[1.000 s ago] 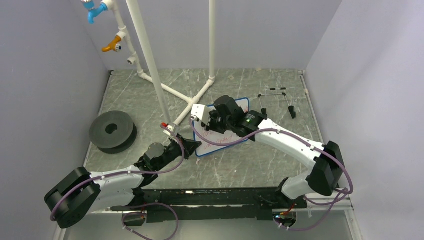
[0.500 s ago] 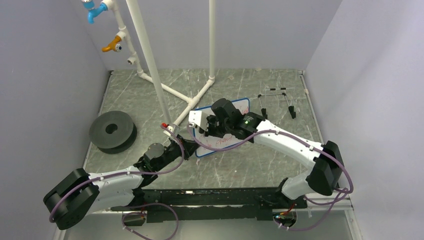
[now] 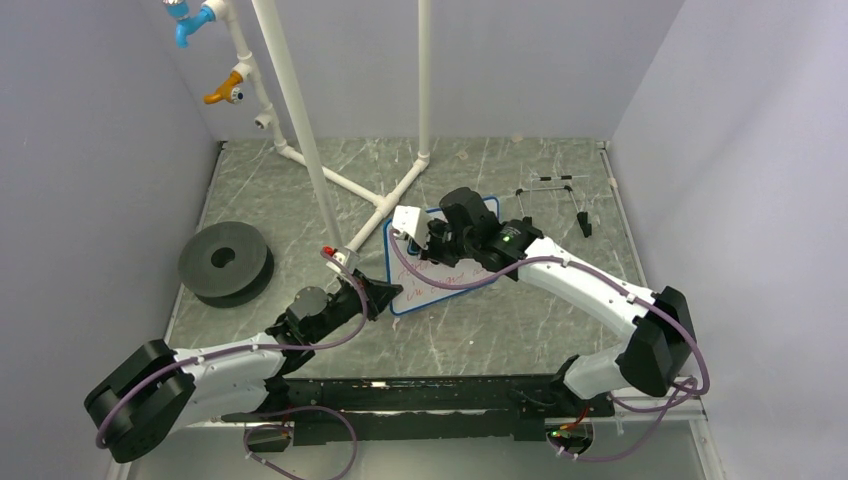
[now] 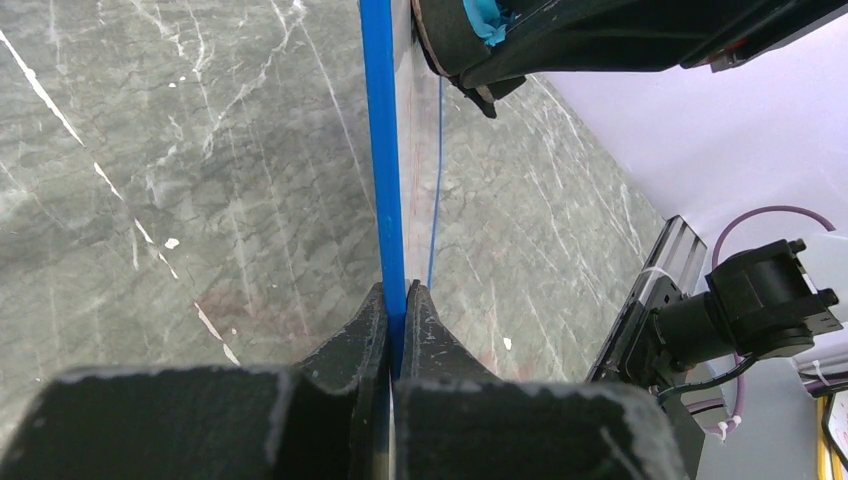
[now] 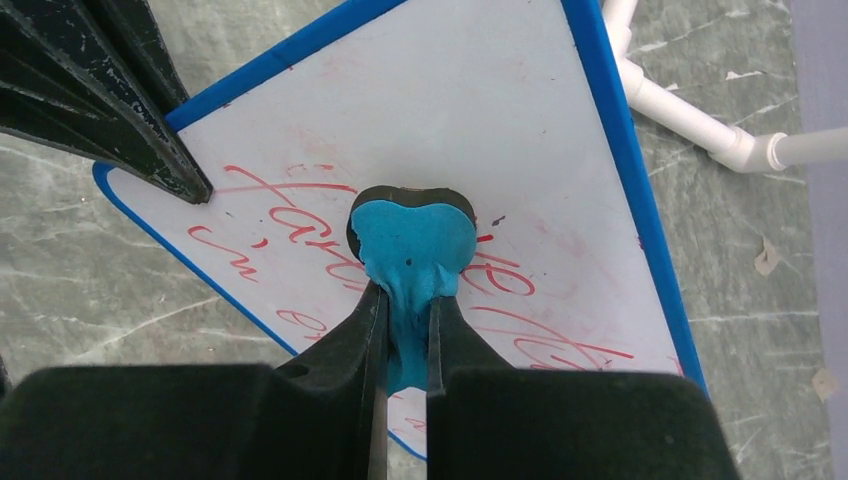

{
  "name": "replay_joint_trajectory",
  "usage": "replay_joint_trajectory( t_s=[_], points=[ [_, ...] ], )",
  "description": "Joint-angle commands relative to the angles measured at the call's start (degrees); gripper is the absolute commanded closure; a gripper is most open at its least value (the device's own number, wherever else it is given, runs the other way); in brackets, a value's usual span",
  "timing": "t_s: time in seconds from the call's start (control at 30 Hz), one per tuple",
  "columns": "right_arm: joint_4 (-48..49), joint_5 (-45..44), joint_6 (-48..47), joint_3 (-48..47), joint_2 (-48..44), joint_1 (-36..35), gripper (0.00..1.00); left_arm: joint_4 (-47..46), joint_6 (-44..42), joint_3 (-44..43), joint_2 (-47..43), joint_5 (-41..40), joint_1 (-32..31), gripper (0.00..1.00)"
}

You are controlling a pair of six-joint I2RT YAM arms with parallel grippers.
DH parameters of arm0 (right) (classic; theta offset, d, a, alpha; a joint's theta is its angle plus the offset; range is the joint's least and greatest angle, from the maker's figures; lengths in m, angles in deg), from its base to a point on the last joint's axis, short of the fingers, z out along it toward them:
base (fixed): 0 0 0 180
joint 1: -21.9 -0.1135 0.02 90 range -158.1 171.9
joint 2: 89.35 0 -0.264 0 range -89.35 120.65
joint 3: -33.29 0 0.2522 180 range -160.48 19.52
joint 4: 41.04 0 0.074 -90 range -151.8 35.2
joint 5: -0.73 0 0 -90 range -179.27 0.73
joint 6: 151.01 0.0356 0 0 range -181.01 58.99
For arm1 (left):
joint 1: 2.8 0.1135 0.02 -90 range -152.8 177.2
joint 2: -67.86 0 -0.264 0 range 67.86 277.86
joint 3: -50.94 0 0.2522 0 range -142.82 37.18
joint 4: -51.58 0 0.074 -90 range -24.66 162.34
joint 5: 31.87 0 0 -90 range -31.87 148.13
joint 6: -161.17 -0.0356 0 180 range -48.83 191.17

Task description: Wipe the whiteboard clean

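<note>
- Pinching the thin blue rim of the whiteboard (image 4: pixel 380 150), the left gripper (image 4: pixel 397 300) has its jaws closed on the board's edge at the bottom centre of the left wrist view.
- In the top view the whiteboard (image 3: pixel 430 292) is at the centre of the frame, held up above the grey marbled table (image 3: pixel 500 330). The left gripper (image 3: pixel 385 292) is at its lower left edge. The board is tilted, not lying flat.
- The right gripper (image 5: pixel 405 300) is clamped on a blue eraser (image 5: pixel 412 240), whose pad rests against the whiteboard (image 5: pixel 450 120) mid-frame.
- Red handwritten lines (image 5: pixel 300 215) run to the left and right of the eraser.
- A wire stand (image 3: pixel 560 200) lies at the upper right, a black disc (image 3: pixel 225 262) at the left and a white pipe frame (image 3: pixel 300 130) at the upper centre.
</note>
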Motion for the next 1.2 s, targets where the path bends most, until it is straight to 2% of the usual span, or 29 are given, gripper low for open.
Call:
replay_joint_trajectory(
  t_s=[0.0,0.1,0.2,0.37,0.53,0.9,1.03,1.17],
  points=[
    [-2.03,5.69,-2.07,-0.12,0.08,0.46,1.0,-2.13,-3.98,0.2,-1.98,5.12,-0.96,1.0],
    [-2.68,8.46,-0.94,-2.03,0.2,1.4,1.0,-2.48,-3.78,0.55,-2.27,4.91,-0.94,1.0],
    [-1.44,8.71,3.95,-5.3,-0.07,6.4,1.0,-2.65,-3.53,0.66,-2.23,4.98,-0.97,1.0],
    [1.7,1.89,5.89,-4.2,-1.43,9.55,1.0,-2.84,-3.22,0.43,-2.03,5.29,-0.9,1.0],
    [1.71,4.09,4.01,-0.69,-1.5,7.91,1.0,-3.08,-2.53,0.14,-1.7,5.05,-0.9,1.0],
    [-3.14,3.99,-3.59,-0.52,1.32,-4.77,1.0,-2.32,-1.76,-0.82,-1.23,4.42,-0.98,1.0],
    [-0.39,-1.34,-1.41,-0.98,1.46,-3.86,1.0,-2.22,-2.05,-0.82,-1.17,4.45,-0.93,1.0],
    [3.06,-6.64,4.2,-3.47,0.92,1.88,1.0,-2.22,-2.43,-0.91,-1.06,4.94,-0.95,1.0]
  ],
)
